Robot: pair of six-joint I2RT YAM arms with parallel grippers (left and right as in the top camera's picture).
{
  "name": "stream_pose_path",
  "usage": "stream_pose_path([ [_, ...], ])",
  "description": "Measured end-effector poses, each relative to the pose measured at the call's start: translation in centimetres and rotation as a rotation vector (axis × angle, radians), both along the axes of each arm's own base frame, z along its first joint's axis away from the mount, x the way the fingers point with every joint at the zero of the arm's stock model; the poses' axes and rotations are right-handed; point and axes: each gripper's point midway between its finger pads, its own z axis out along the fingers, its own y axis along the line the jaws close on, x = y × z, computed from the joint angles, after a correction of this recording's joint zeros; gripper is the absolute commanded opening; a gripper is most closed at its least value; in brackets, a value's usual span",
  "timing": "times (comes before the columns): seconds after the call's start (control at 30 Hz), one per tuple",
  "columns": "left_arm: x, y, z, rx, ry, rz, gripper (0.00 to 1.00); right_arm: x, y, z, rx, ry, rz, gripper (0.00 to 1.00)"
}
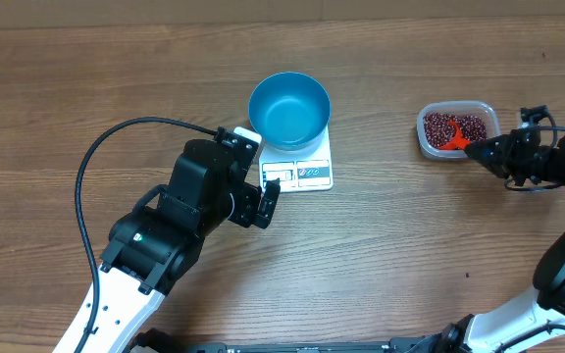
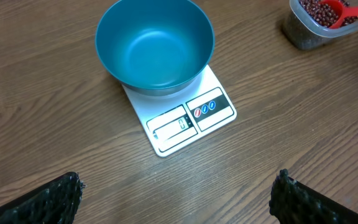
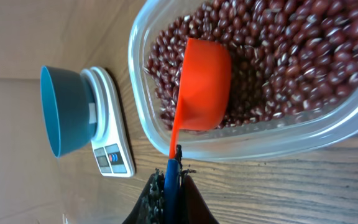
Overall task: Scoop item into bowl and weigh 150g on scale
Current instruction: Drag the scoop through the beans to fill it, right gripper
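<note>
The blue bowl (image 1: 289, 108) stands empty on the white scale (image 1: 307, 172) at mid-table; both also show in the left wrist view, bowl (image 2: 155, 46) on scale (image 2: 185, 121). My left gripper (image 1: 268, 201) hovers open just in front of the scale, nothing between its fingers (image 2: 55, 199). The beans (image 3: 278, 56) fill a clear tub (image 1: 457, 129) at the right. My right gripper (image 3: 171, 177) is shut on the handle of an orange scoop (image 3: 204, 84), whose cup lies in the beans, back side towards the camera.
A black cable (image 1: 116, 147) loops across the table left of the left arm. The bowl (image 3: 64, 109) and scale (image 3: 110, 134) appear far off in the right wrist view. Bare wood lies between scale and tub.
</note>
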Motion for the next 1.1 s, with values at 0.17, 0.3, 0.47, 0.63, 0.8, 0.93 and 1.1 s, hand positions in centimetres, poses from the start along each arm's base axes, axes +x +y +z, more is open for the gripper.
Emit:
stream_pose_path([
  [0.17, 0.0, 0.0, 0.0, 0.0, 0.0, 0.0, 0.99, 0.1, -0.3, 0.1, 0.022, -0.006, -0.016, 0.04],
  [0.3, 0.0, 0.0, 0.0, 0.0, 0.0, 0.0, 0.99, 0.3, 0.0, -0.3, 0.06, 0.001, -0.018, 0.04],
  [0.47, 0.0, 0.0, 0.0, 0.0, 0.0, 0.0, 1.0, 0.5, -0.2, -1.1, 0.155, 0.001, -0.035, 0.04],
  [0.63, 0.0, 0.0, 0.0, 0.0, 0.0, 0.0, 0.99, 0.5, -0.5, -1.5, 0.216, 0.001, -0.053, 0.04],
  [0.8, 0.0, 0.0, 0.0, 0.0, 0.0, 0.0, 1.0, 0.6, -0.6, -1.4, 0.236, -0.01, -0.057, 0.04],
  [0.93, 0.0, 0.0, 0.0, 0.0, 0.0, 0.0, 1.0, 0.7, -0.8, -0.7, 0.275, -0.039, -0.067, 0.04],
  [1.1, 0.0, 0.0, 0.0, 0.0, 0.0, 0.0, 0.99, 0.6, -1.8, 0.1, 0.319, -0.078, -0.094, 0.04],
])
